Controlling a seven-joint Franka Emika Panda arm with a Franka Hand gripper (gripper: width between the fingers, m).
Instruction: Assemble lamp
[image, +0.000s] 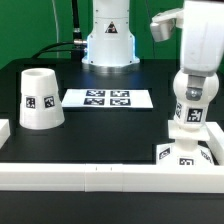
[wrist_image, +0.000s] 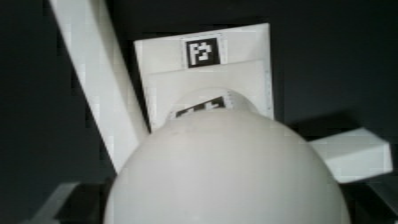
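The white rounded bulb (image: 189, 108) stands upright in my gripper (image: 192, 82), which is shut on it from above. Its lower end sits on or just over the flat square base (image: 172, 153), near the front rail on the exterior view's right; I cannot tell whether they touch. In the wrist view the bulb (wrist_image: 222, 165) fills the middle, with a dark finger (wrist_image: 356, 155) at each side and the tagged base (wrist_image: 210, 62) beyond it. The truncated-cone shade (image: 40, 98) stands upright and alone on the exterior view's left.
The marker board (image: 107, 98) lies flat in the middle of the black table. A long white border rail (image: 100, 175) runs along the front, and it also shows in the wrist view (wrist_image: 98, 70) beside the base. The arm's pedestal (image: 108, 42) stands at the back.
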